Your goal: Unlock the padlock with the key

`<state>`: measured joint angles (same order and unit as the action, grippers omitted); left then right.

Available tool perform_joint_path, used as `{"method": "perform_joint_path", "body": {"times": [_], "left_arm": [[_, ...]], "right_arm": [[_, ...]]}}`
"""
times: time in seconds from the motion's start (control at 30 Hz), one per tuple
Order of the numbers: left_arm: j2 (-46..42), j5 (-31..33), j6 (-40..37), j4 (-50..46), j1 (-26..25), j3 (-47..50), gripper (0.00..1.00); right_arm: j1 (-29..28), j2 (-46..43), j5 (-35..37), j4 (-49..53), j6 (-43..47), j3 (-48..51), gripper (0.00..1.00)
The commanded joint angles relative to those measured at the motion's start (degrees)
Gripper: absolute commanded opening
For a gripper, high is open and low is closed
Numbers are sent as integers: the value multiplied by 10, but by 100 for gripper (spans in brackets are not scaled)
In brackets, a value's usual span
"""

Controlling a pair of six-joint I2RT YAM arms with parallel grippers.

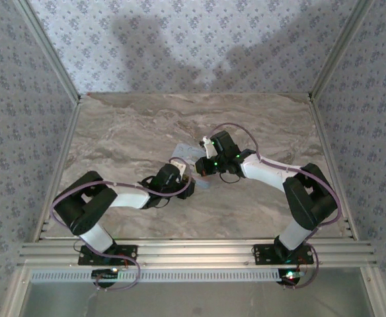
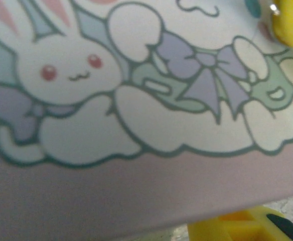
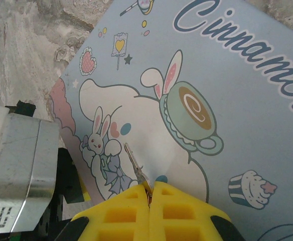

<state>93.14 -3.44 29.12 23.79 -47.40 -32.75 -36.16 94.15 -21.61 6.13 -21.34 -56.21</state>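
The key is a small silvery one. My right gripper is shut on its bow, and the blade points up and left over the printed lid of the light-blue tin. In the top view the right gripper hangs over the tin at the table's middle. My left gripper meets the tin from the near left. Seen from the left wrist, the tin's lid and pinkish border press close against the jaws, with one yellow finger just below the edge. The padlock is hidden.
The marble tabletop stretches behind and to both sides of the tin. Patterned walls with metal posts close in the cell. A grey metal block on the left arm sits beside the tin's left edge.
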Motion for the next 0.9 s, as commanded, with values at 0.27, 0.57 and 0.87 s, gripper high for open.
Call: {"method": "perform_joint_path", "body": {"times": [0.27, 0.57, 0.87], "left_arm": [[8, -25, 12, 37, -16, -28, 34], [6, 0, 32, 44, -17, -19, 34], [-12, 42, 57, 44, -14, -2, 35]], "right_arm": [[-13, 13, 7, 58, 8, 7, 0], [-13, 11, 10, 59, 8, 8, 0], [-13, 9, 10, 62, 8, 9, 0]]}}
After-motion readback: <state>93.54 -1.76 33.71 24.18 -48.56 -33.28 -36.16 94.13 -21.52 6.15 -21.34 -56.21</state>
